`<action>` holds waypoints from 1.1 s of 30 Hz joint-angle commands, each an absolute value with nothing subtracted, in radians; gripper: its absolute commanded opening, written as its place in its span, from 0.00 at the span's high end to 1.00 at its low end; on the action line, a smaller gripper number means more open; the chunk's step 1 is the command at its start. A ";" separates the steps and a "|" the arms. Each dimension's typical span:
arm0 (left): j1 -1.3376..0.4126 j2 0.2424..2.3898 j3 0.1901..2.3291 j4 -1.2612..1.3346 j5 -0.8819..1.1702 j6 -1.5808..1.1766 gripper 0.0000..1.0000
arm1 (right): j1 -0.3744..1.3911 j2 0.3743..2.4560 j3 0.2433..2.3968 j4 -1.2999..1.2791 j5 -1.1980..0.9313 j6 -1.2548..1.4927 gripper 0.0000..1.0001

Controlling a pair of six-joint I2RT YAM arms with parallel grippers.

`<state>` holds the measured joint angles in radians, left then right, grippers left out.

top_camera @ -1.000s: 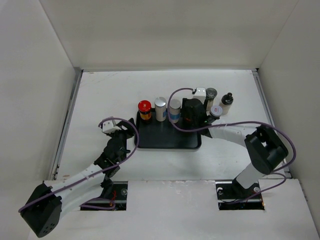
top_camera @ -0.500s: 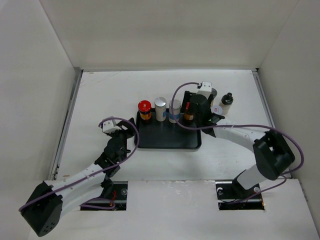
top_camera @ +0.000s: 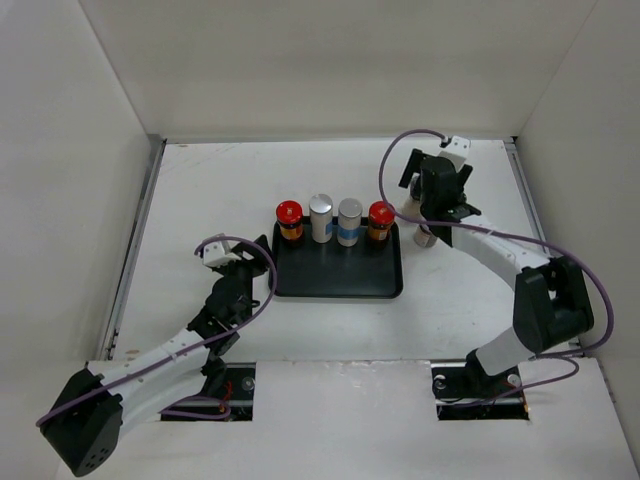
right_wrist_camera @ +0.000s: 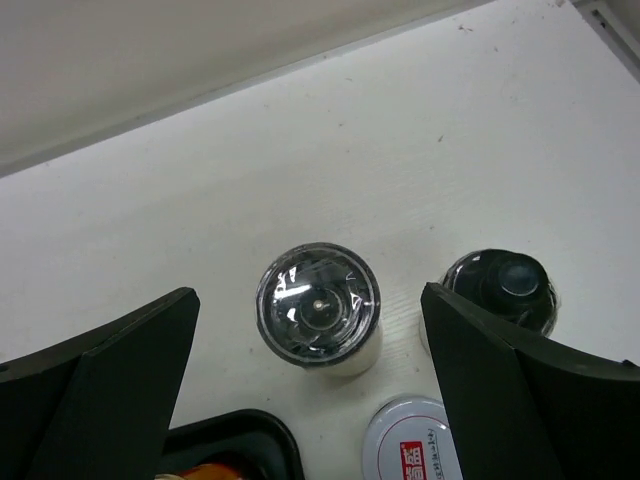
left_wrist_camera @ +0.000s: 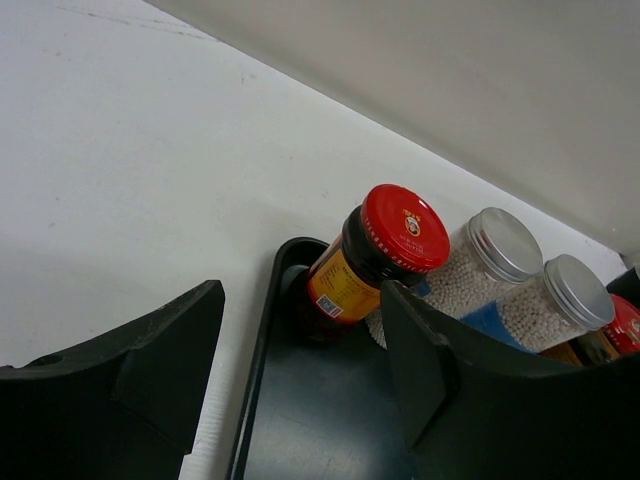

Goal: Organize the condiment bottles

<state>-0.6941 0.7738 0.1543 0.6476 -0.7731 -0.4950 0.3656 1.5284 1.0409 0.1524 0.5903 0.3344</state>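
Four round jars line the far edge of the flat black tray [top_camera: 335, 282]: a glossy red cap [top_camera: 290, 212] at the left end, another red cap [top_camera: 380, 212] at the right end, and two ribbed silver lids [left_wrist_camera: 505, 245] over white beads between them. Off the tray stand a clear-topped shaker [right_wrist_camera: 318, 318], a black-capped bottle [right_wrist_camera: 500, 285] and a white lid [right_wrist_camera: 408, 445]. The right gripper [right_wrist_camera: 308, 298] hangs over them, jaws wide apart and empty. The left gripper [left_wrist_camera: 300, 300] straddles the tray's left rim, jaws apart too.

Red characters on white lid [right_wrist_camera: 412, 448], illegible; red-capped jar [left_wrist_camera: 372, 262] label print too small
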 commanded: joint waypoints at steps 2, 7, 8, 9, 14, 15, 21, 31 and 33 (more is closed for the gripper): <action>-0.683 0.773 0.143 0.684 -0.762 -0.502 0.38 | 0.352 1.580 1.111 0.133 0.512 0.296 0.00; -0.688 0.781 0.143 0.693 -0.762 -0.502 0.37 | 0.344 1.660 1.144 0.124 0.476 0.295 0.00; -0.682 0.787 0.143 0.693 -0.762 -0.502 0.37 | 0.344 1.675 1.149 0.126 0.483 0.293 0.00; -0.682 0.788 0.143 0.690 -0.762 -0.502 0.37 | 0.346 1.686 1.154 0.124 0.489 0.293 0.00; -0.680 0.784 0.141 0.693 -0.762 -0.502 0.37 | 0.347 1.712 1.155 0.149 0.531 0.285 0.07; -0.677 0.787 0.141 0.693 -0.762 -0.502 0.37 | 0.346 1.718 1.160 0.156 0.531 0.284 0.13; -0.676 0.792 0.140 0.693 -0.762 -0.502 0.37 | 0.332 1.706 1.163 0.178 0.551 0.290 0.43; -0.673 0.778 0.130 0.706 -0.773 -0.503 0.35 | 0.444 1.329 1.026 0.400 0.606 0.178 0.42; -0.668 0.775 0.127 0.712 -0.781 -0.503 0.34 | 0.499 1.257 1.012 0.394 0.606 0.166 0.43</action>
<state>-0.6792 0.7887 0.1436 0.6518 -0.7738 -0.4950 0.4263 1.3918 0.9977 0.2016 0.5770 0.2043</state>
